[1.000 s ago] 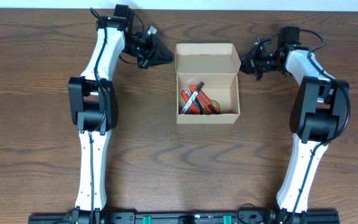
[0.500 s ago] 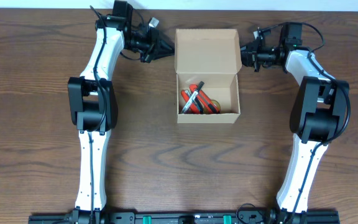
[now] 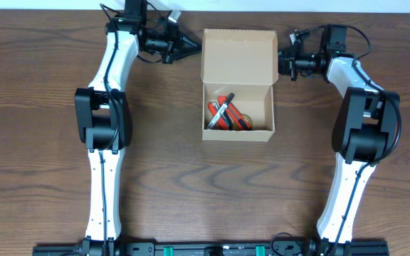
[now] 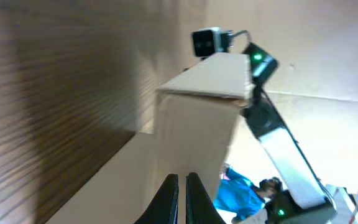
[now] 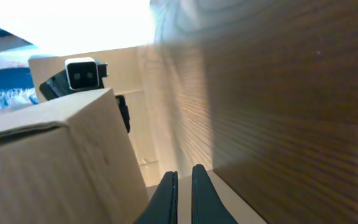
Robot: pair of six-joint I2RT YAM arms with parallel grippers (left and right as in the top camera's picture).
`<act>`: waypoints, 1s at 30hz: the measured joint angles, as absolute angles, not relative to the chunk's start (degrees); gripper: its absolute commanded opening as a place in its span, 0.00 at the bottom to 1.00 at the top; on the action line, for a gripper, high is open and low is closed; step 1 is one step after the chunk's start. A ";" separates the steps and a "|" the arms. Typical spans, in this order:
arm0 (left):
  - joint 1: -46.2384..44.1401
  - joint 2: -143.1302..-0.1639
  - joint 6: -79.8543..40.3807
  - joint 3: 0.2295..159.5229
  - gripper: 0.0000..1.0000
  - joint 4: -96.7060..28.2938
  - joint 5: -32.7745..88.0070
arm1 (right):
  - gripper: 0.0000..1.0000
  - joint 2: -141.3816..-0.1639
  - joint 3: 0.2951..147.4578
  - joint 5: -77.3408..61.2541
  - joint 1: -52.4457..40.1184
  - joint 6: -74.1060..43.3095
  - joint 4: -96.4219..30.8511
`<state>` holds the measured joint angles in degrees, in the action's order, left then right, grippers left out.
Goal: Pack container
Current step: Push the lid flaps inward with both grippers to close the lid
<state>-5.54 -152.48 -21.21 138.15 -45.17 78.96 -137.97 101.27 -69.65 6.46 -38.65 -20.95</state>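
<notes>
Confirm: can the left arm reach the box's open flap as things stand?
Likely yes: the shut left fingers sit just beside the flap, at its side edge, with nothing in between.

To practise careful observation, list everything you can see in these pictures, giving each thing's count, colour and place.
container: one, tan cardboard, middle of the table, flap lid open toward the far edge.
tools: several, mostly orange-red with black and grey parts, exact count unclear, in the container's left half.
table: one, dark brown wood, under everything.
left arm: one, white and black, left of the container.
right arm: one, white and black, right of the container.
left gripper: one, black, shut, beside the flap's left edge.
right gripper: one, black, shut, beside the flap's right edge.
</notes>
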 measured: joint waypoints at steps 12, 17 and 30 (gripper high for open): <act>-4.75 -152.48 -21.93 138.15 0.06 -40.27 87.66 | 0.02 -137.97 101.21 -77.30 6.28 -47.35 -2.85; -4.93 -152.48 -22.55 138.15 0.06 -39.99 88.75 | 0.02 -137.97 101.19 -81.10 5.30 -54.17 6.52; -4.99 -151.44 -22.90 138.15 0.06 -39.97 89.62 | 0.02 -137.91 101.19 -87.61 3.77 -71.05 20.91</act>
